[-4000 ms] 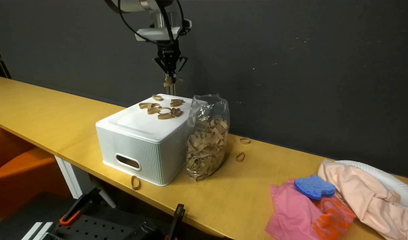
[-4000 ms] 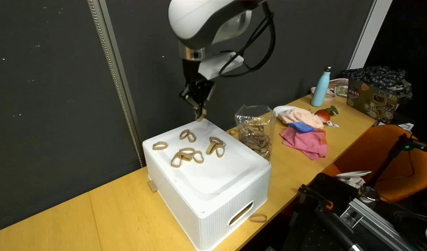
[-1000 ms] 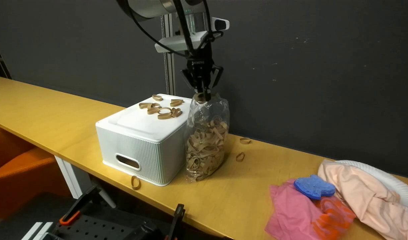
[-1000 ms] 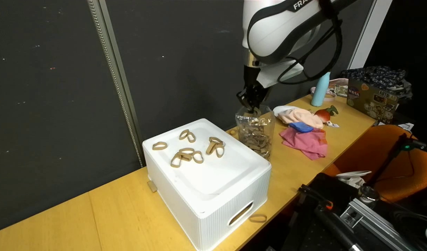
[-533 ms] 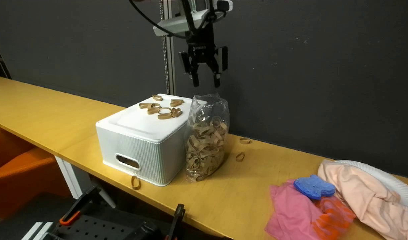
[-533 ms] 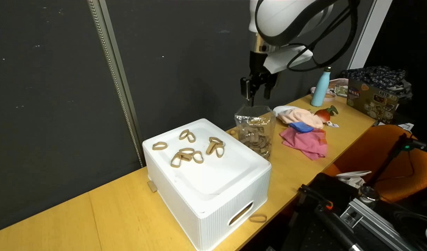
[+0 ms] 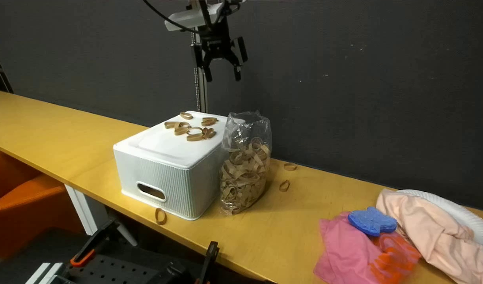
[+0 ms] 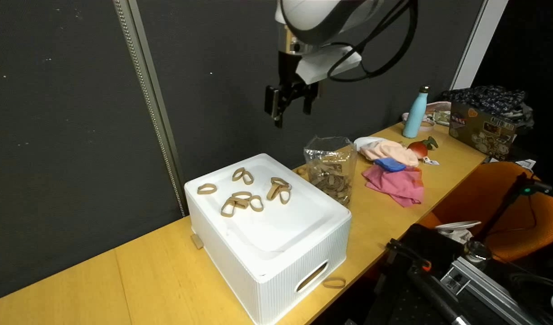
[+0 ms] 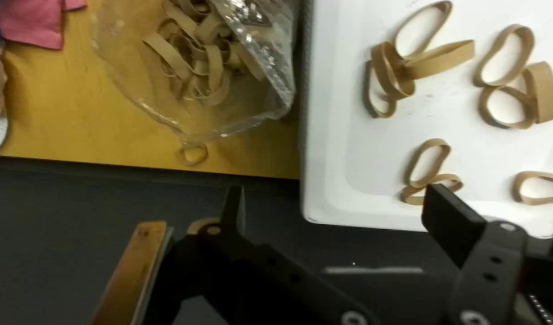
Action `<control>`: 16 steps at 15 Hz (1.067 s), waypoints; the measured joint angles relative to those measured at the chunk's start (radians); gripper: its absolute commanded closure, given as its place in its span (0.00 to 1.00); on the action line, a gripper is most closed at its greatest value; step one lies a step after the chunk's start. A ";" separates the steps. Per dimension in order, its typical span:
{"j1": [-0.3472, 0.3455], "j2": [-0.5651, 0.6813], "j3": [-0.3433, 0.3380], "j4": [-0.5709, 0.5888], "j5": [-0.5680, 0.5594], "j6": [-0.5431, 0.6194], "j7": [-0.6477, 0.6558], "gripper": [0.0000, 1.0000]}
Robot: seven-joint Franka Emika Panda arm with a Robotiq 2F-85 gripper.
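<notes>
Up and away it goes: the black two-fingered gripper (image 7: 223, 77) hangs higher than a second ago, off the mouth of the tall clear plastic bag (image 7: 247, 126) and back towards the white ribbed plastic box (image 7: 138, 169). Its fingers stand wide apart, nothing between them, well above box and bag. Below, flat tan rubber loops (image 9: 443, 58) lie scattered across the box's top, some alone, some in overlapping clumps; more fill the lower part of the bag. Featherweight stuff, I'd say: soft, springy, a little grippy, hardly breakable. They stand on edge, mostly, so a pinch across one upright wall should hold, though clumped ones may come up together. That thin bag looks floppier and slicker. Now the wrist view peers down into the bag's mouth, which both exterior views catch only at a slant; yet only in an exterior view do I spot what looks like a stray tan loop (image 8: 197, 241) just beside the box's base, and a light-blue, dark-capped bottle (image 8: 416, 115) far along the yellow wooden table (image 8: 375, 216).
</notes>
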 measured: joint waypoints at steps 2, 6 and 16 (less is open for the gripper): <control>0.033 0.055 0.019 0.060 0.000 -0.018 0.013 0.00; 0.076 0.114 0.032 0.107 0.013 -0.061 0.055 0.00; 0.107 0.195 0.061 0.118 0.106 -0.083 0.105 0.00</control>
